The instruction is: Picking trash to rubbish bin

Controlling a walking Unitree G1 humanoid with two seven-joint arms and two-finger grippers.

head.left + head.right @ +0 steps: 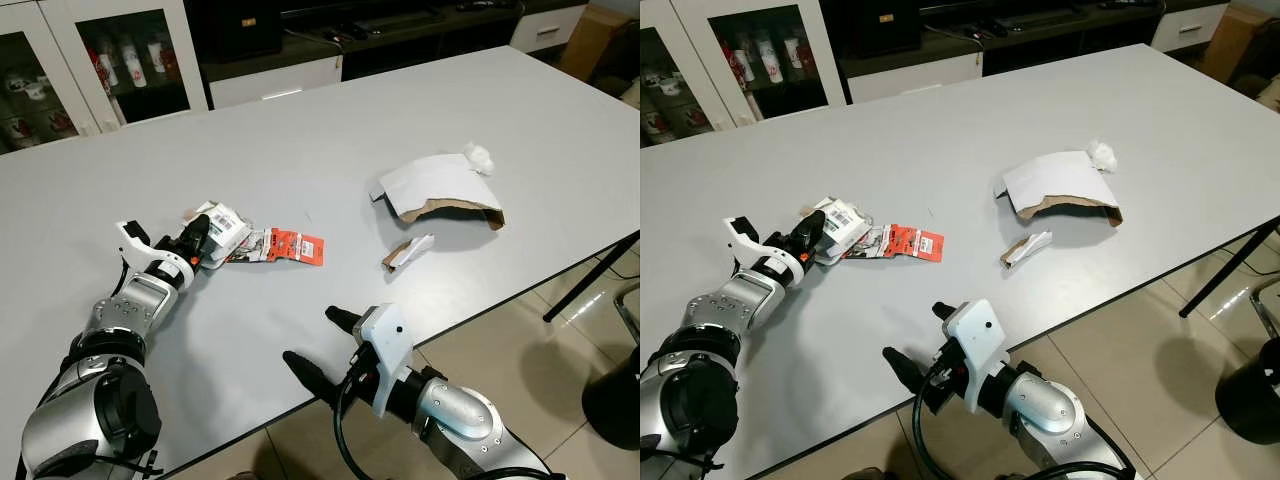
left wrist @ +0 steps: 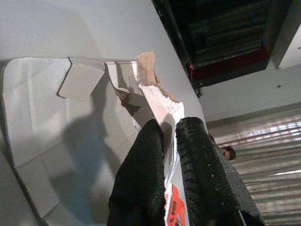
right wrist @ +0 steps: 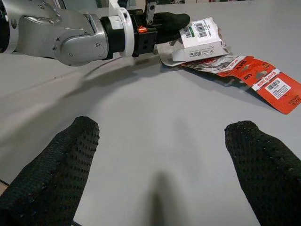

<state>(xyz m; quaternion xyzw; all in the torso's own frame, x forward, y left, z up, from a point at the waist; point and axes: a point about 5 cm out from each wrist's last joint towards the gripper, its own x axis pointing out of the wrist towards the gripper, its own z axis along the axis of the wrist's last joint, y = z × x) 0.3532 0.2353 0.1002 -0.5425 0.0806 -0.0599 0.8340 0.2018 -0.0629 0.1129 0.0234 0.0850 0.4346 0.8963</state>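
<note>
Grey desk (image 1: 300, 150) surface spans the scene, with glass-fronted cabinets (image 1: 100, 60) along the far wall and tiled floor (image 1: 560, 330) past the near edge.

Left tool (image 1: 203, 238) lies low on the desk at the robot's left. Its two black fingers (image 2: 141, 179) are pressed together on the edge of a crumpled white wrapper (image 1: 225, 232) bearing barcode labels. A red and white printed strip (image 1: 292, 246) trails from the wrapper toward the desk centre and lies flat on the surface.

Right tool (image 1: 318, 345) hovers over the near edge of the desk, its fingers (image 3: 56, 165) spread wide with nothing between them, pointing toward the wrapper.

Farther right, well apart from both tools, a torn piece of white and brown cardboard rests on the desk. A small white wad (image 1: 479, 156) touches its far corner, and a small torn scrap (image 1: 408, 252) lies just beside its near edge.
</note>
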